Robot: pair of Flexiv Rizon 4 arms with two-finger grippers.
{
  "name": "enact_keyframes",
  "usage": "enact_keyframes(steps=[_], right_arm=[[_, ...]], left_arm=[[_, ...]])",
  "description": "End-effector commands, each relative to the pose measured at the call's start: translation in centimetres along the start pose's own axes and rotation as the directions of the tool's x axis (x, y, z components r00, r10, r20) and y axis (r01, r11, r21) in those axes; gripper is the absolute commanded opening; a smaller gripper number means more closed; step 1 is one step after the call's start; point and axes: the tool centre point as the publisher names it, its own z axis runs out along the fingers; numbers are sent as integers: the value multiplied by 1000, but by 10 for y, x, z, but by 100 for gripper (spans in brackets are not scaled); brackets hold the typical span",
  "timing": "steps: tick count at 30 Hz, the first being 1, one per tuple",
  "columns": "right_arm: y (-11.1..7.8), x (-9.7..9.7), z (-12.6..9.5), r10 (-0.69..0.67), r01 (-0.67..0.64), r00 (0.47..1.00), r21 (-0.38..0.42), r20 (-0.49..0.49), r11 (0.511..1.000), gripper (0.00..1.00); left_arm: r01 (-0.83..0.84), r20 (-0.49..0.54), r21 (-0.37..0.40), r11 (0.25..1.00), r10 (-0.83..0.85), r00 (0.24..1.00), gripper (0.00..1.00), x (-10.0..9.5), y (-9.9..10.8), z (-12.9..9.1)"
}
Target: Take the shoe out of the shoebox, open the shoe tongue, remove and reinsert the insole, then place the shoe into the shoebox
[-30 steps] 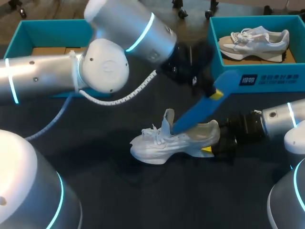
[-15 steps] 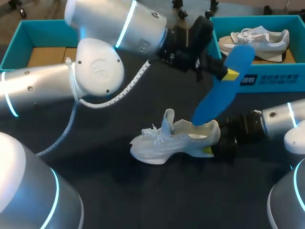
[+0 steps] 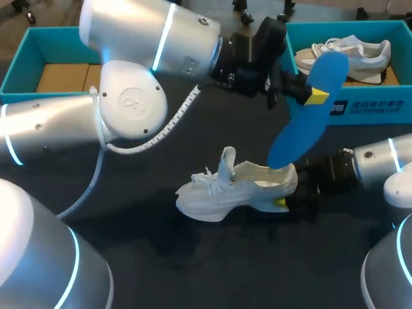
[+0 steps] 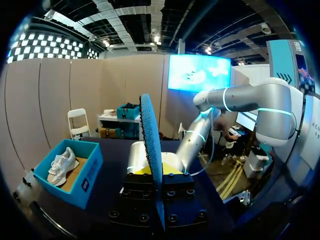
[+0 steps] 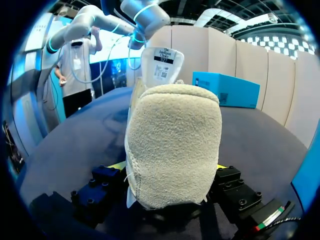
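Blue insole [image 3: 308, 125], thin, oval, grainy-faced, is hanging tilted just above white shoe [image 3: 225, 191], left gripper [image 3: 310, 96] jaws pinching its upper end; shoe is sitting on dark tabletop [image 3: 193, 267], right gripper [image 3: 284, 201] jaws clamping its fleecy heel.

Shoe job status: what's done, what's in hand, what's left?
Done: white shoe out on the table, tongue up, blue insole pulled up, its lower end near the opening. In hand: left pincer holds the insole; right pincer clamps the heel. Left: reinsert the insole, return the shoe to the shoebox.
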Motion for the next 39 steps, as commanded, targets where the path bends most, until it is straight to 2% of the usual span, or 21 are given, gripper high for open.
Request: enact_keyframes(steps=[1,8,12,14,18,24,33,36,39], right_arm=[[-4,0,3,0,0,1000,3,1,1000,0],[-4,0,3,0,0,1000,3,1,1000,0],[-4,0,3,0,0,1000,3,1,1000,0],[-4,0,3,0,0,1000,3,1,1000,0],[-4,0,3,0,0,1000,3,1,1000,0],[-4,0,3,0,0,1000,3,1,1000,0],[-4,0,3,0,0,1000,3,1,1000,0],[-4,0,3,0,0,1000,3,1,1000,0],[-4,0,3,0,0,1000,3,1,1000,0]], left_arm=[[-1,-2,2,1000,1,1000,0,0,1,-1],[-1,-2,2,1000,1,1000,0,0,1,-1],[91,-31,29,995,-90,995,0,8,-9,-14],[140,-47,16,990,-140,989,0,10,-14,-20],[233,-113,51,971,-226,967,0,20,-27,-34],[406,-223,122,906,-373,901,0,33,-50,-51],[562,-299,79,824,-518,801,0,48,-65,-58],[629,-338,41,777,-581,740,0,57,-68,-60],[672,-363,43,740,-615,700,0,64,-70,-63]])
